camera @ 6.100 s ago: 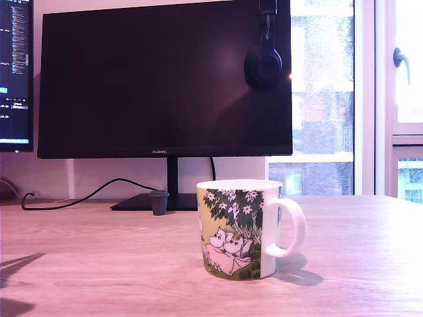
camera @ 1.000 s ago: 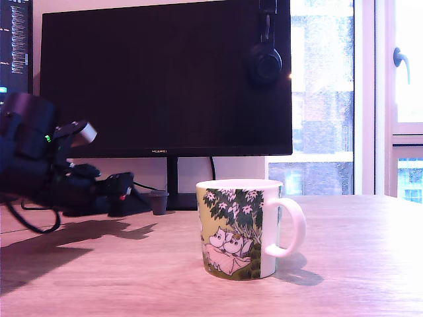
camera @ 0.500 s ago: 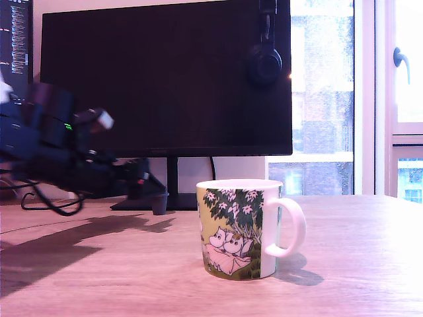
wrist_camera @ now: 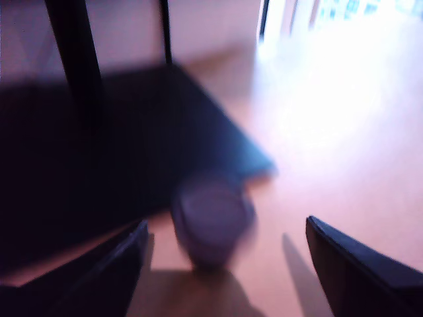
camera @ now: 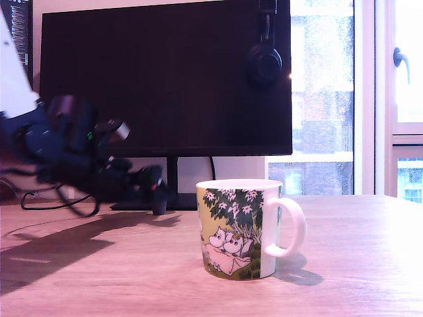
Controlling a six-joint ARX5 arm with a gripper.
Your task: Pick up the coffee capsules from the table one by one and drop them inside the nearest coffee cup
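Observation:
A small dark grey capsule stands on the wood-grain table by the monitor base; only its lower part shows behind the gripper tip. My dark gripper reaches in from the exterior view's left, just above and beside that capsule. The blurred wrist view shows the capsule upright ahead of the open gripper, its two fingers wide apart and not touching it. The white mug with green foliage and pink figures stands nearer the camera, handle toward the exterior view's right. No cream-white capsule is visible.
A large dark monitor on a flat black base stands right behind the capsule. Headphones hang on its upper corner. Cables trail at the exterior view's left. A window fills the exterior view's right.
My arm has swept in from the exterior view's left toward the right, bringing the gripper up to the dark grey capsule. The mug and capsule have not moved.

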